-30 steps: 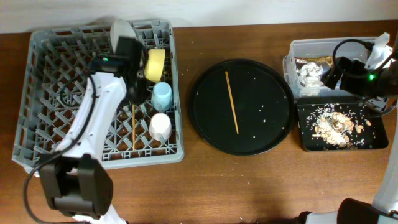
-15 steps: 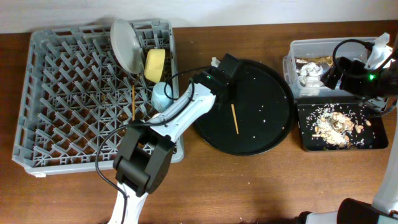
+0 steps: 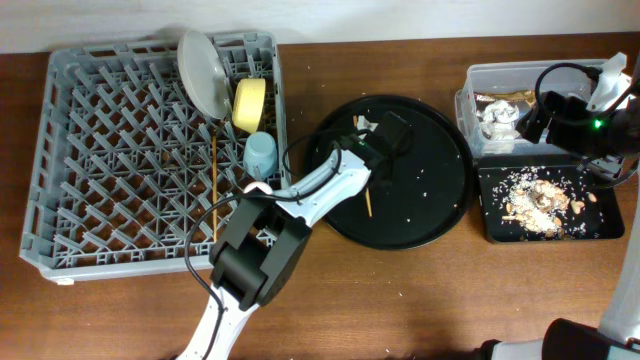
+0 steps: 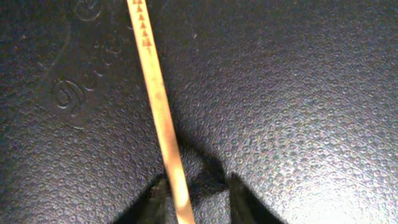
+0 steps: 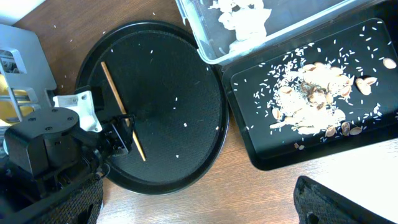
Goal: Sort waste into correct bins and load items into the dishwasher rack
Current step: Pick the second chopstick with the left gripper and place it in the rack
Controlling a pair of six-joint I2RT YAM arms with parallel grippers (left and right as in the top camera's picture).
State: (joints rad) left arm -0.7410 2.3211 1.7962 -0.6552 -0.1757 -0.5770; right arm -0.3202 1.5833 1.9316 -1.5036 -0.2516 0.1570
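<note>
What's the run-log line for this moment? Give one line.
left gripper: open, straddling chopstick on round black tray | grasp: not yet closed | second chopstick: in dishwasher rack

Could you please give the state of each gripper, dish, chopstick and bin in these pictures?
left gripper: open, around chopstick
right gripper: open, empty
chopstick: flat on round black tray
second chopstick: lying in rack
plate: on edge in rack
yellow bowl: on its side in rack
blue cup: in rack
clear tub: holds tissue, wrapper
black rectangular tray: holds food scraps
</note>
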